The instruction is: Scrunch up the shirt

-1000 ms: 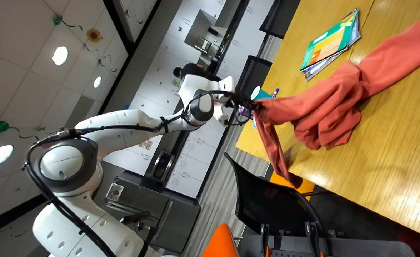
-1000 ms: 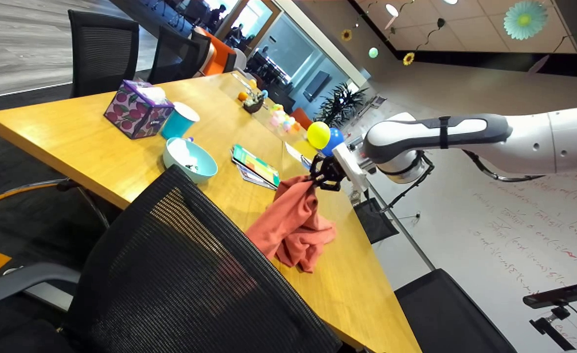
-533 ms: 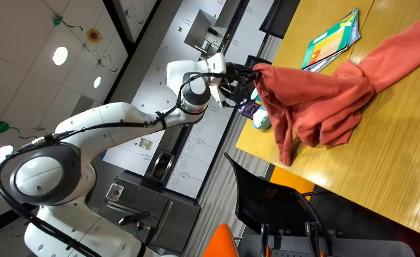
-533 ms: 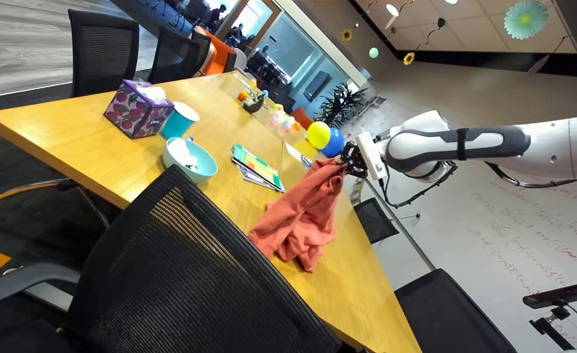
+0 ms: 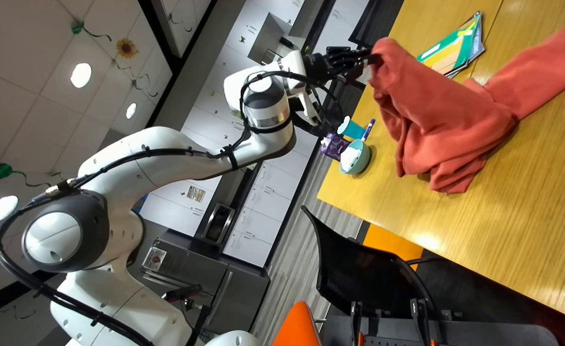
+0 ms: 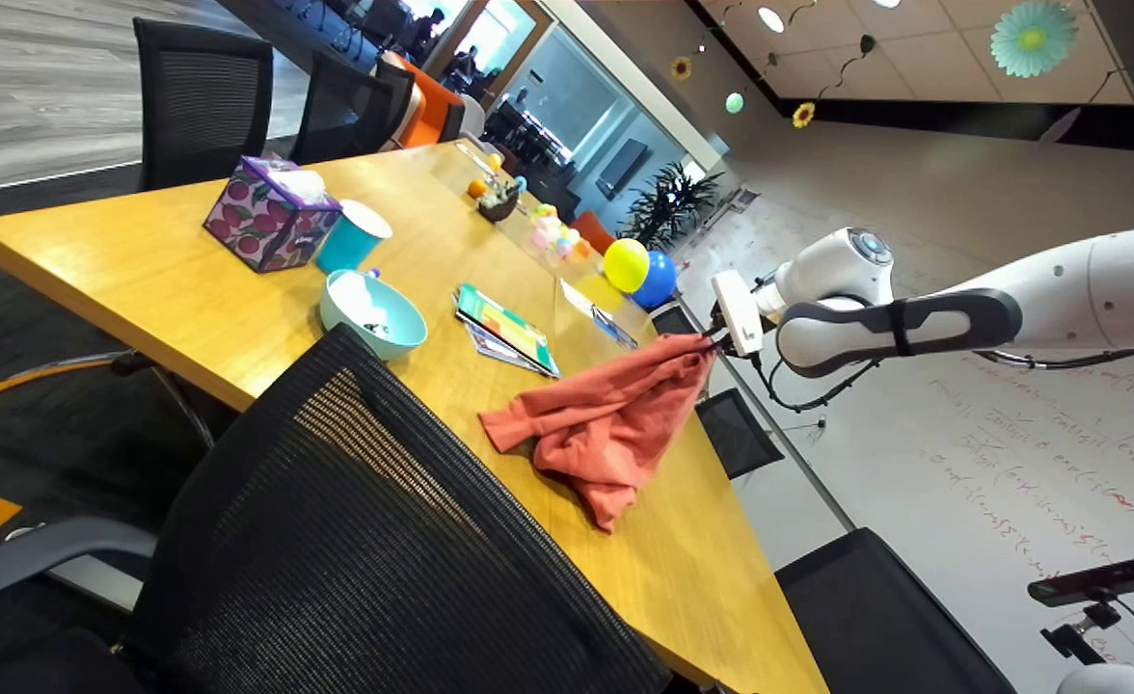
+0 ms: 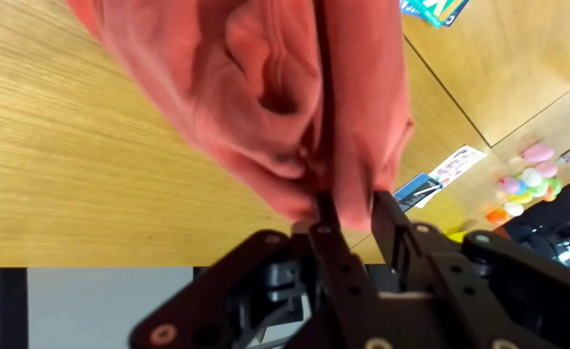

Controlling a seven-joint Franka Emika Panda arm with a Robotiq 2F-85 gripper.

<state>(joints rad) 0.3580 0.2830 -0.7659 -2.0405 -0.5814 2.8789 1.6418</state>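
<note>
We are watching the jaws and the end of the shirt (image 5: 436,115) between them travelling toward the top of an exterior view; there the length earlier dangling past the edge of the table (image 5: 518,216) is slipping from sight, the cloth is screening one end of the books (image 5: 455,47), and the bowl (image 5: 363,158) is coming into full view; in an exterior view we are seeing the gripped end shifting rightward, a sleeve (image 6: 514,424) emerging from behind the chair (image 6: 364,540), and the white housing (image 6: 739,310) on the arm (image 6: 972,318) hiding most of the jaws.
</note>
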